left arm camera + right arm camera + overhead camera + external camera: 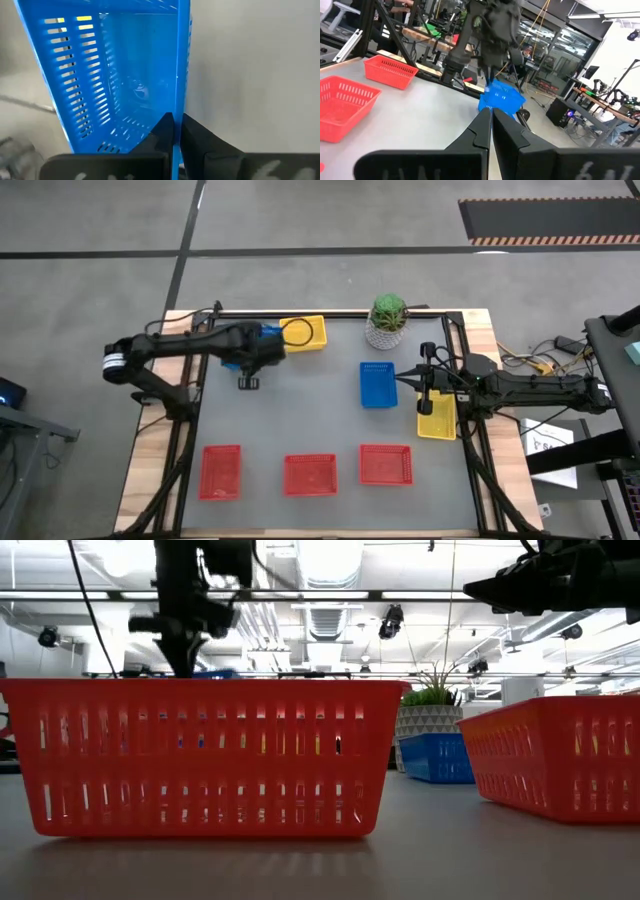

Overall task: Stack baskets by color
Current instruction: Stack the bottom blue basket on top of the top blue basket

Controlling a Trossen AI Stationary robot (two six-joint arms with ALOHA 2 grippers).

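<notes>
Left tool (173, 131) is clamped on the rim of a blue basket (120, 75), holding it tipped up on edge above the far-left surface (300, 420), beside a yellow basket (305, 333). Right tool (423, 388) hangs pinched together, empty, above another yellow basket (437, 420), near a blue basket lying lengthwise (378, 384).

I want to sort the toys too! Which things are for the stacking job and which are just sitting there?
For the job:
blue basket pinched in the left gripper
blue basket on the table
yellow baskets
three red baskets

Just sitting there:
potted plant
</notes>
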